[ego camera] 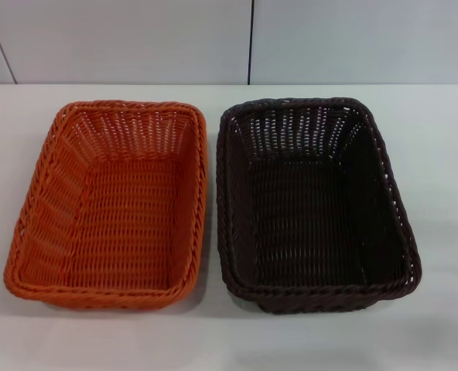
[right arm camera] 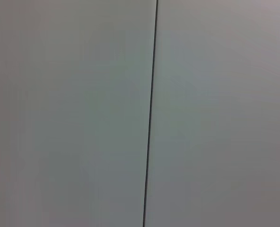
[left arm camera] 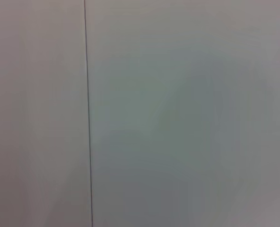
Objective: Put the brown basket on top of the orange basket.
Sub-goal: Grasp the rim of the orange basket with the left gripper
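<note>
The orange basket (ego camera: pixel 109 205) stands on the white table (ego camera: pixel 446 154) at the left in the head view. The brown basket (ego camera: pixel 314 205) stands next to it on the right, a narrow gap between their rims. Both are upright and empty, long sides running away from me. Neither gripper shows in any view. Both wrist views show only a plain pale wall with a thin dark seam.
A pale wall (ego camera: pixel 136 39) with a dark vertical seam (ego camera: pixel 251 42) rises behind the table's far edge. Bare table surface lies in front of the baskets and to both sides.
</note>
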